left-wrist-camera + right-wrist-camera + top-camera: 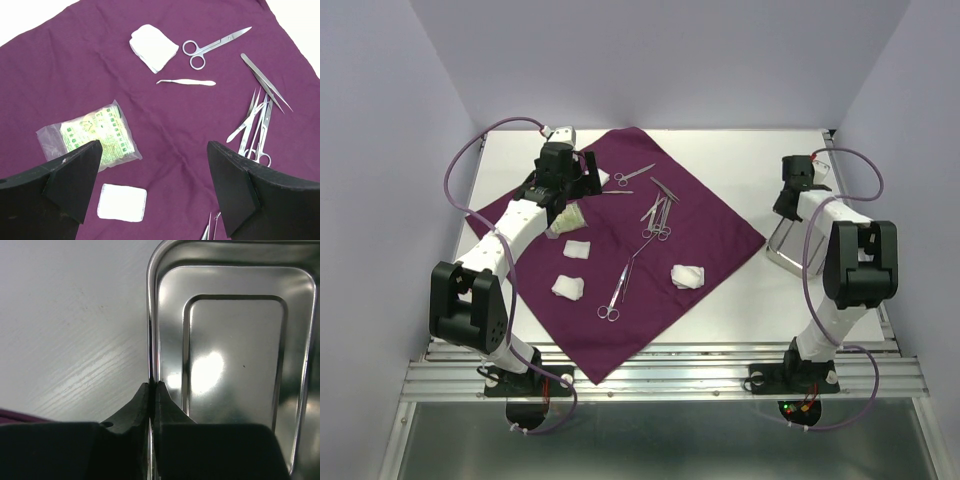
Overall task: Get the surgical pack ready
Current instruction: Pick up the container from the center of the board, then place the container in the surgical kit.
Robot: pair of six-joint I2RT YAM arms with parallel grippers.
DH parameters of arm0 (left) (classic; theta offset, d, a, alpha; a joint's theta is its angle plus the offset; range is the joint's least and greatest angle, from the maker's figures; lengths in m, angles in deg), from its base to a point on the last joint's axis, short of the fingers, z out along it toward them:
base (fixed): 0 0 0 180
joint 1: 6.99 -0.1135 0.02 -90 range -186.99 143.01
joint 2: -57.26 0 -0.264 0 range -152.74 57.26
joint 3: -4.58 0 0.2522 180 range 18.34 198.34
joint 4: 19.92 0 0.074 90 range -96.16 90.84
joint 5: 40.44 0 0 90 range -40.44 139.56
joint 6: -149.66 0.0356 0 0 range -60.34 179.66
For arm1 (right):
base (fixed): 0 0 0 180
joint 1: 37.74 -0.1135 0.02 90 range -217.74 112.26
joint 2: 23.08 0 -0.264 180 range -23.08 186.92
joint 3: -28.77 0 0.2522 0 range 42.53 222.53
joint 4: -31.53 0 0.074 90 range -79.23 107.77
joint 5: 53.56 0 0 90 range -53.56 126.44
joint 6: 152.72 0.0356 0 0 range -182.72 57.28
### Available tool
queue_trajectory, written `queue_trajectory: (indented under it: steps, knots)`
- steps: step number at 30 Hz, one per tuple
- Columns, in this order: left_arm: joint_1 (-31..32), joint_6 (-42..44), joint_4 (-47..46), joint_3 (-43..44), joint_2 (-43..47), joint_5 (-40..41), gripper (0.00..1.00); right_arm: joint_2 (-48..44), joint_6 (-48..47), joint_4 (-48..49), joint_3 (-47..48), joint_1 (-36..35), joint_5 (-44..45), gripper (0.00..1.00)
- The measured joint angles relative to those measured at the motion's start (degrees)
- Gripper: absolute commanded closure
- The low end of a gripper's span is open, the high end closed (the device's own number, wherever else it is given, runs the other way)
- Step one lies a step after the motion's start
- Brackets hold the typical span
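The right jaws are pinching the left rim of the steel tray (235, 355), which is sitting on the tabletop (65, 340) just beside the purple cloth (715, 235). How deep that bite is going is hard to tell; a shallow one is risking the tray swinging or slipping when lifted. The left jaws are hanging wide over the cloth, empty.

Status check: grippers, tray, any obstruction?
Left gripper open above purple cloth. Right gripper shut on steel tray rim; tray beside cloth, not on it. Loose instruments, gauze scattered across cloth.
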Motion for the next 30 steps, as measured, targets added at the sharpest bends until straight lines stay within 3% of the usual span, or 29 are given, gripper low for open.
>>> queue_trajectory:
  steps: [6, 12, 19, 30]
  knots:
    - [0.0, -0.04, 0.02, 0.0, 0.0, -0.24, 0.01, -4.81, -4.72, 0.0, 0.02, -1.51, 0.52, 0.99]
    - [0.0, -0.04, 0.15, 0.11, 0.0, -0.79, 0.01, -6.27, -9.46, -0.07, 2.64, -8.83, 1.81, 0.99]
    - [0.0, -0.02, 0.52, 0.13, 0.0, -0.79, 0.01, -2.21, -11.43, 0.07, 8.17, -18.84, 0.83, 0.99]
    - [0.0, 0.15, 1.51, 0.13, 0.0, -0.52, 0.01, 6.38, -14.97, -0.83, 13.25, -26.1, 2.08, 0.99]
